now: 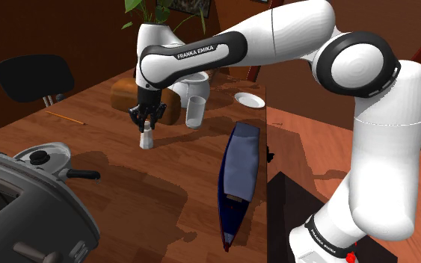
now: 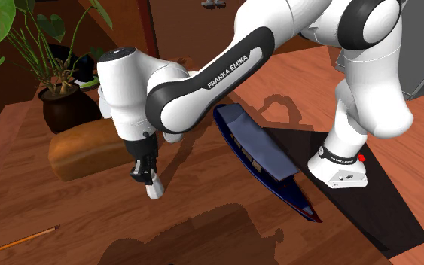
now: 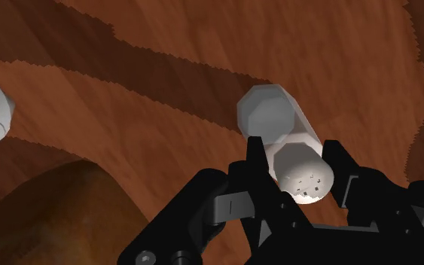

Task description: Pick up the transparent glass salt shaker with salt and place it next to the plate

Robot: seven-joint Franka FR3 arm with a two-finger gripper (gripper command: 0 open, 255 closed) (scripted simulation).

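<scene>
Though closing the gripper (image 3: 299, 179) on the holed cap of the salt shaker (image 3: 278, 120), grips high up only, low at the table (image 1: 96, 142), near the loaf (image 1: 123, 95) and well apart from the plate (image 1: 249, 99). Could let it swing or slip free in transit from so small a hold, or clip the white cup (image 1: 197, 110) standing between the two. Counted: one each of shaker, plate, cup, loaf and pencil (image 1: 66, 118).

"FRANKA EMIKA" on the arm (image 1: 276, 37)

wooden table (image 1: 164, 213) carries a bread loaf (image 2: 82, 154), potted plant (image 2: 63, 109), pencil (image 2: 14, 241), plate (image 1: 249, 99), model boat (image 1: 238, 175), toaster (image 1: 22, 217).
</scene>
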